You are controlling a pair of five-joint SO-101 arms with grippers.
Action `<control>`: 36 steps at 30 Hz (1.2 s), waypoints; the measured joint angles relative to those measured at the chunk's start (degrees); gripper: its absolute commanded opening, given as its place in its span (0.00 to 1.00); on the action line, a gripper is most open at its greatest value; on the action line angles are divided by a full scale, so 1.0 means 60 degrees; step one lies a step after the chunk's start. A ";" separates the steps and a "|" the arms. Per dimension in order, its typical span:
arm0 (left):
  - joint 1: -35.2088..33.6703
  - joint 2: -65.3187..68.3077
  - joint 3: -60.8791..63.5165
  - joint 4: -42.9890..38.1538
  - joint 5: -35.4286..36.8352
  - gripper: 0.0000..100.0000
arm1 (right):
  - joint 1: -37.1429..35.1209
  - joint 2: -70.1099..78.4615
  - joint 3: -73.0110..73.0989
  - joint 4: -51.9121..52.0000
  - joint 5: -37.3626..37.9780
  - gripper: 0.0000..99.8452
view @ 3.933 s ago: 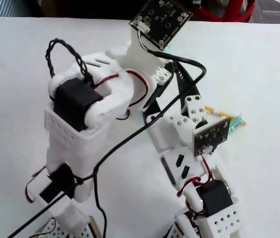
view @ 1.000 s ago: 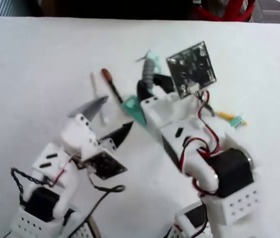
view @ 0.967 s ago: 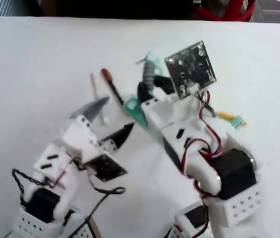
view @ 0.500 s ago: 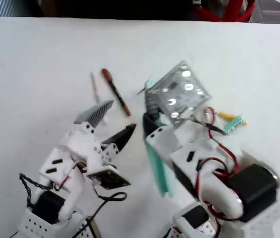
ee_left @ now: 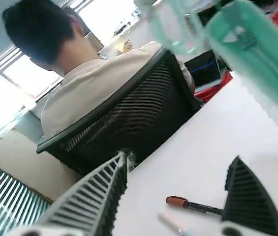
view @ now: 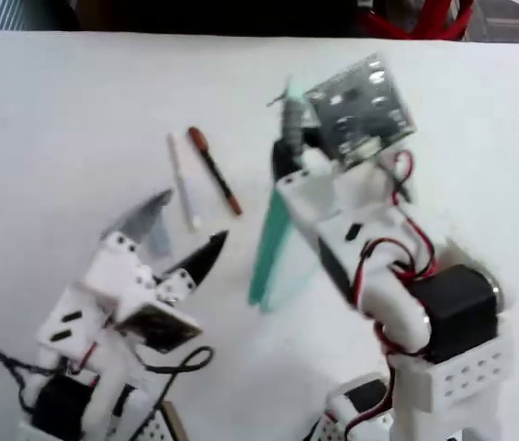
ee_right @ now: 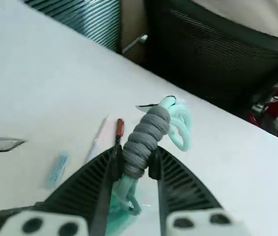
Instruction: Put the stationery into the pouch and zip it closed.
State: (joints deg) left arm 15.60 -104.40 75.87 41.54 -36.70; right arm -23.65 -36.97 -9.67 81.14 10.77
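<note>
From the high view, two arms stand on one white table. The left gripper sits low with its two fingers spread wide and nothing between them. The right gripper is pinched on the one teal pouch, taking it by the grey cord at its upper end. The pouch hangs slanted below the gripper, and whether its lower end touches the table cannot be told. Two pens lie side by side between the arms, a brown-capped pen and a white pen. In the left wrist view, the left gripper gapes over the table, both pens (brown-capped, white) lie beyond it, and the pouch hangs above. In the right wrist view, the right gripper clamps the cord, the pouch sits under its fingers, the two pens (brown-capped, white) lie on the table, and one small blue item lies near them.
</note>
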 measured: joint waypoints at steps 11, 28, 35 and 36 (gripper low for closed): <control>0.0967 -0.0059 -0.0938 0.2784 0.5465 0.32 | 0.0733 0.0015 0.0000 -0.1011 -0.0850 0.02; 0.2374 -0.0088 -0.2432 0.3473 0.6667 0.32 | 0.1582 0.0029 0.2579 -0.3810 -0.2081 0.02; 0.3223 -0.0088 -0.1319 0.2564 0.6667 0.31 | 0.1582 0.0044 0.3048 -0.4703 -0.2462 0.02; 0.3311 -0.0073 -0.0850 0.2066 0.6667 0.31 | 0.1582 0.0044 0.3048 -0.4718 -0.2564 0.02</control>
State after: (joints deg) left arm 35.47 -104.84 70.77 53.93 3.30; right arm -14.15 -36.70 8.62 52.84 -4.62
